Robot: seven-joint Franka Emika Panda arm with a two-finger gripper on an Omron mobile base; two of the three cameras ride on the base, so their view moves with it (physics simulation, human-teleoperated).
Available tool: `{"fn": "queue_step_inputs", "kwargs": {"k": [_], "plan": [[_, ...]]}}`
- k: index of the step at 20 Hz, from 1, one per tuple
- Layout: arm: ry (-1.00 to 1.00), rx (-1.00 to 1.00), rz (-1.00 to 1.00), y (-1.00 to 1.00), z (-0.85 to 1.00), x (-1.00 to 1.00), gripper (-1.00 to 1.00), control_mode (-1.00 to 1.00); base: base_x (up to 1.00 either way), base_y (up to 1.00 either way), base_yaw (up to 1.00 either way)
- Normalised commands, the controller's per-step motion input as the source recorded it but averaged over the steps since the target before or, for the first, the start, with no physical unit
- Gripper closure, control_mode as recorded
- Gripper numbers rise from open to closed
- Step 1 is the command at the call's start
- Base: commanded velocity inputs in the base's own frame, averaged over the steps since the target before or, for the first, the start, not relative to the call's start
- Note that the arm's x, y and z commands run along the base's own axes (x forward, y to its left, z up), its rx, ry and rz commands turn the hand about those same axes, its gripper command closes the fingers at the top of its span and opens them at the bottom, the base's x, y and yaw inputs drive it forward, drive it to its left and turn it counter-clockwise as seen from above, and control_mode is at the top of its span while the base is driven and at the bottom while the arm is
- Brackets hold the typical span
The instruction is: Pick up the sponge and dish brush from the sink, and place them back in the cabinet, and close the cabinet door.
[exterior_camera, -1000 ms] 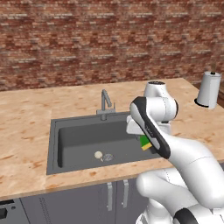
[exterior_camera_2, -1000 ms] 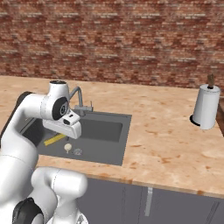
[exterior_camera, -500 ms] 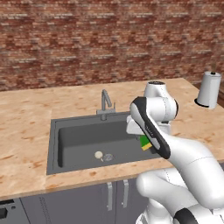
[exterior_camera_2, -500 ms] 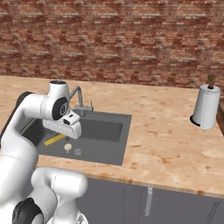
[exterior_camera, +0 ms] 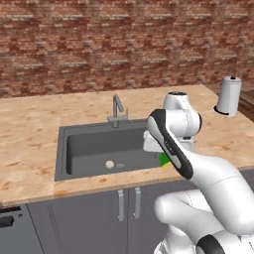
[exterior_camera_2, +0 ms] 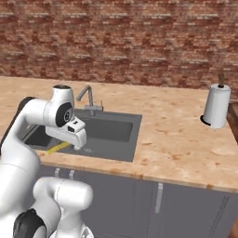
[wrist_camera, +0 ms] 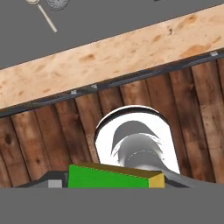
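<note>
Since the earlier pictures my base has rolled back from the counter, but my arm keeps the same bend over the sink's near right part, and the green block has stayed at my hand.

The sponge [wrist_camera: 114, 179] sits pinched in my claw [wrist_camera: 113, 186] — in the hand view its green face and yellow edge lie right against the bottom, across where my fingertips would rise, so the tips themselves are covered. From the left base view the sponge [exterior_camera: 164, 160] shows as a small green and yellow corner peeking from behind my forearm, above the sink's front right rim. From the right base view I see a thin yellow strip [exterior_camera_2: 57, 148] under my hand, low against the basin's near edge; the green side is turned away there.

The dish brush [exterior_camera: 109, 164] lies on the floor of the sink [exterior_camera: 63, 149], left of centre, cream head up — well apart from the sponge. In the hand view its head and thin handle [wrist_camera: 45, 17] lie at the top left corner, next to the round drain [wrist_camera: 57, 3].

The faucet [exterior_camera: 117, 108] stands at the back rim. Around the basin runs the wood-grain countertop [exterior_camera: 30, 129], and a paper towel roll [exterior_camera_2: 217, 106] stands upright far to my right. Grey under-counter doors [exterior_camera: 74, 218] hang below.
</note>
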Motion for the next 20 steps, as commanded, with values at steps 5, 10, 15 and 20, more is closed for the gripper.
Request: {"fn": "queue_step_inputs", "kwargs": {"k": [5,10,15,20], "plan": [[0.0,0.0,0.0,0.0,0.0,0.0,1.0,1.0,-0.39,0.0,0.0],[0.0,0.0,0.0,0.0,0.0,0.0,1.0,1.0,-0.29,0.0,0.3],[0.0,0.0,0.0,0.0,0.0,0.0,1.0,1.0,-0.15,0.01,0.56],[0.0,0.0,0.0,0.0,0.0,0.0,1.0,1.0,-0.08,0.02,0.62]]}}
